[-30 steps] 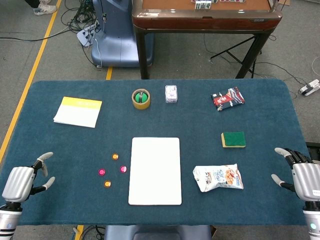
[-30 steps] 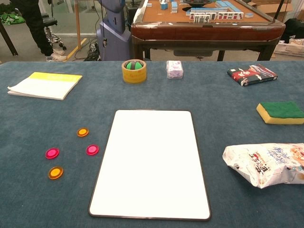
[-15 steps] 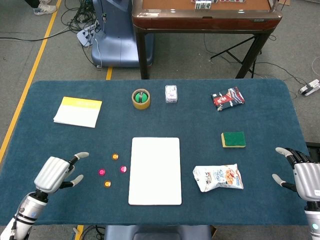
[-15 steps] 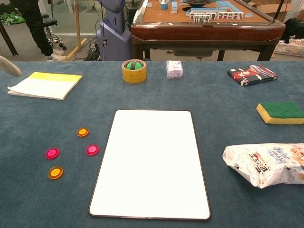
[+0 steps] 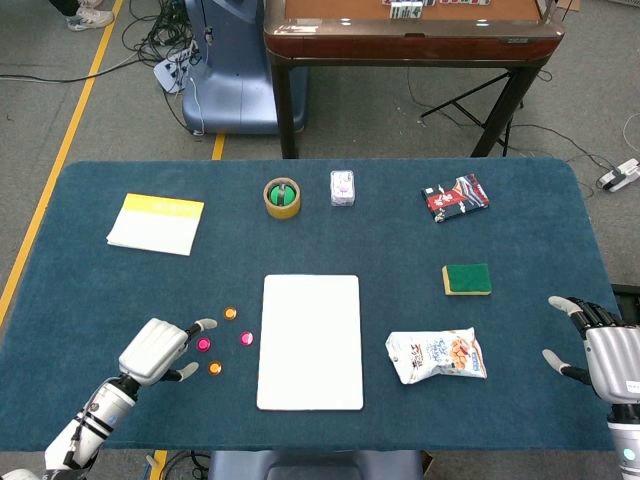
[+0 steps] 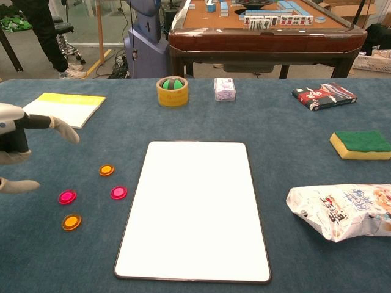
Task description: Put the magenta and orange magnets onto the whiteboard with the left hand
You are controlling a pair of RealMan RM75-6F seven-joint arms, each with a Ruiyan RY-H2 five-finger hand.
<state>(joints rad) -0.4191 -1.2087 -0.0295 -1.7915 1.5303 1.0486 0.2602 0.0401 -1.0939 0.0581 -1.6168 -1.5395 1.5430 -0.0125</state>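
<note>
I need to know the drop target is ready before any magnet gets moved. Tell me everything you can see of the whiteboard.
The whiteboard is a plain white rectangle with rounded corners and a thin dark rim. It lies flat on the blue table cloth, long side running away from the robot, near the table's front edge. Its surface looks blank: no magnet, mark or object on it. Nothing touches it. The four magnets lie on the cloth to its left, the nearest a magenta magnet, and the snack bag lies to its right.

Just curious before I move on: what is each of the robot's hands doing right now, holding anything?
Left hand: open, fingers spread, holding nothing, beside the magnets.
Right hand: open, holding nothing, at the table edge.
</note>
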